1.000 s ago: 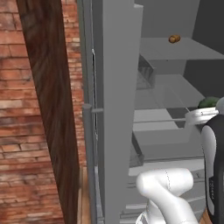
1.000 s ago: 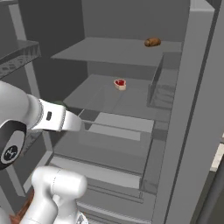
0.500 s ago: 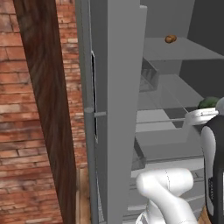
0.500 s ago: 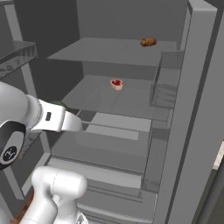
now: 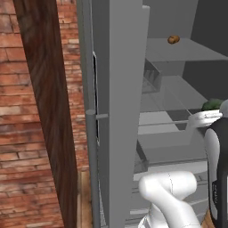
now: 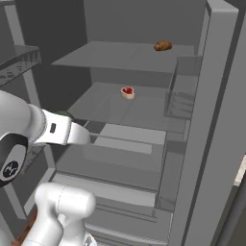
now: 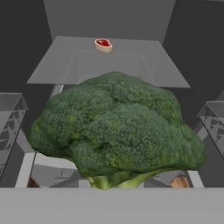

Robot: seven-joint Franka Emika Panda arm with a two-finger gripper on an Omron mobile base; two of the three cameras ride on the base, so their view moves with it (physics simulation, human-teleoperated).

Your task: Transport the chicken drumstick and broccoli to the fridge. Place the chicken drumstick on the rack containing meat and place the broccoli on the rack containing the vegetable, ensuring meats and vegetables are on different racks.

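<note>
Hand view: broccoli (image 7: 118,127) hides the claw's tips, stalk cut off below.

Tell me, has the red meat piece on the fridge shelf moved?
No. The red meat piece keeps its place on the grey shelf; only the camera shifted.

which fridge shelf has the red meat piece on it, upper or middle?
Middle shelf: the red meat piece sits there. The upper shelf carries an orange-brown oval instead.
</note>
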